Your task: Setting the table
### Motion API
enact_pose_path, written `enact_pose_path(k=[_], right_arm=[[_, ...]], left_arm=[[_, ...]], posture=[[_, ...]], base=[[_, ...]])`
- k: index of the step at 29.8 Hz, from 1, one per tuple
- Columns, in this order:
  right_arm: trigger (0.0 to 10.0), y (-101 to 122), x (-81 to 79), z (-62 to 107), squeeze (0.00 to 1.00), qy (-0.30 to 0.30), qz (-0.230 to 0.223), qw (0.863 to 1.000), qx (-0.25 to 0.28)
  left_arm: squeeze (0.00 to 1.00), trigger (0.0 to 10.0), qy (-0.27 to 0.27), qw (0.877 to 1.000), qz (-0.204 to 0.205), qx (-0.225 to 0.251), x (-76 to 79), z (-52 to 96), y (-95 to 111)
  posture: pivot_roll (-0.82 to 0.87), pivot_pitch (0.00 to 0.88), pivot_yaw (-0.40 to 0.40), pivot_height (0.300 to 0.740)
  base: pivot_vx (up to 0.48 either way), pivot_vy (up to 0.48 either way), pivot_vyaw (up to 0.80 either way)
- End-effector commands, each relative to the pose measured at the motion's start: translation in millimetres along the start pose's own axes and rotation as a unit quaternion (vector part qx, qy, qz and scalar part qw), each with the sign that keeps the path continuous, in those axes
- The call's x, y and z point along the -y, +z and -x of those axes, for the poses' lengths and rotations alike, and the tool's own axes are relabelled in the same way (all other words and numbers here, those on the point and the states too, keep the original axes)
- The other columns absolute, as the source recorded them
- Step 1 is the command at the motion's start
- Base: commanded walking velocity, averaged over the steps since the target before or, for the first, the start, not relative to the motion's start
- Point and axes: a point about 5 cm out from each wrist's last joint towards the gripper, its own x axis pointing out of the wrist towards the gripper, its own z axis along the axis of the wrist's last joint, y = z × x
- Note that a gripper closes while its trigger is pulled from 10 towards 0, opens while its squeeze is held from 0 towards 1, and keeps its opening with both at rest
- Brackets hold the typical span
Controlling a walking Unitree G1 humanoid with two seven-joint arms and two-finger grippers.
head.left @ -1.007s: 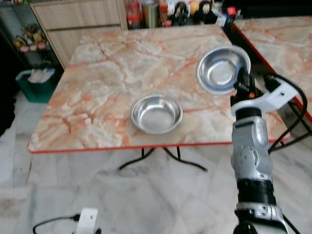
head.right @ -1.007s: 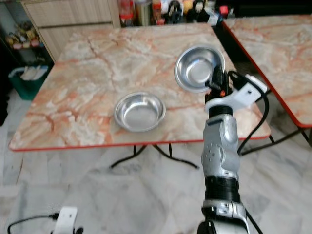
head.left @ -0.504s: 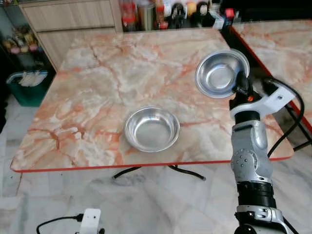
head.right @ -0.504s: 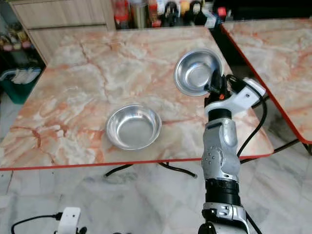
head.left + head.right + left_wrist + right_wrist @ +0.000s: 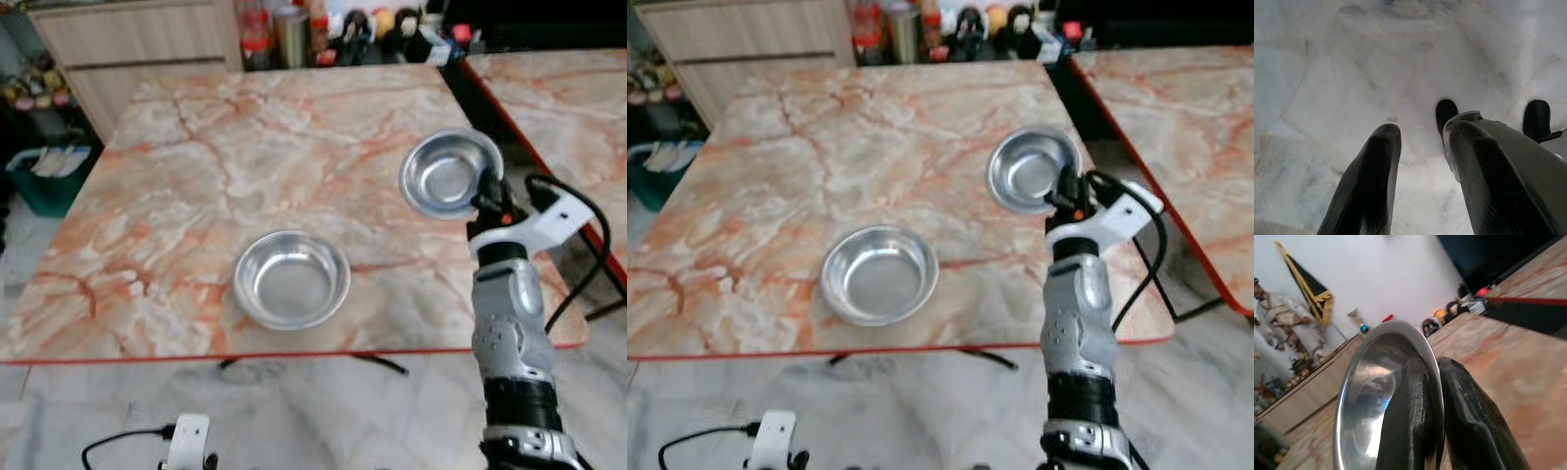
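Observation:
A steel bowl (image 5: pixel 291 279) rests on the pink marble table (image 5: pixel 225 166) near its front edge. A second steel bowl (image 5: pixel 449 174) is tilted up above the table's right side, its rim pinched by my right gripper (image 5: pixel 486 202), which is shut on it. In the right wrist view the bowl's rim (image 5: pixel 1396 357) runs between the two black fingers (image 5: pixel 1469 426). My left gripper (image 5: pixel 1422 147) hangs low over the white floor with a gap between its fingers and nothing in it.
Bottles and jars (image 5: pixel 333 24) line the table's far edge. A second marble table (image 5: pixel 558 88) stands to the right across a narrow gap. A wooden cabinet (image 5: pixel 127 44) and a green bin (image 5: pixel 49 176) sit at the far left. White tile floor (image 5: pixel 323 421) lies in front.
The whole view has shifted, so the camera has moved. The held bowl now sits lower and closer to the tabletop than before. The bowl on the table stays where it was.

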Motion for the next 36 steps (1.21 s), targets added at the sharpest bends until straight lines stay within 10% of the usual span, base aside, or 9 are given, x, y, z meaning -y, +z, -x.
enact_pose_path(k=[1,19,36], right_arm=[[10.0,3.8,-3.0,-1.8,0.0,0.008,0.002,1.0,0.006],[10.0,4.2,-3.1,-3.0,0.0,0.004,-0.001,1.0,0.007],[10.0,0.7,2.7,-0.7,0.0,-0.007,0.001,1.0,0.002]], left_arm=[[0.0,10.0,0.008,1.0,0.009,-0.019,-2.9,2.0,-9.4],[0.0,10.0,0.012,1.0,0.006,-0.025,-4.9,2.7,-11.9],[0.0,10.0,0.01,1.0,0.007,-0.018,-5.4,2.2,-9.2]], posture=[[-0.01,0.116,0.035,0.74],[0.0,0.12,0.036,0.74],[0.0,0.126,0.041,0.74]], base=[[0.0,0.337,0.0],[0.0,0.472,0.0],[0.0,0.0,0.0]])
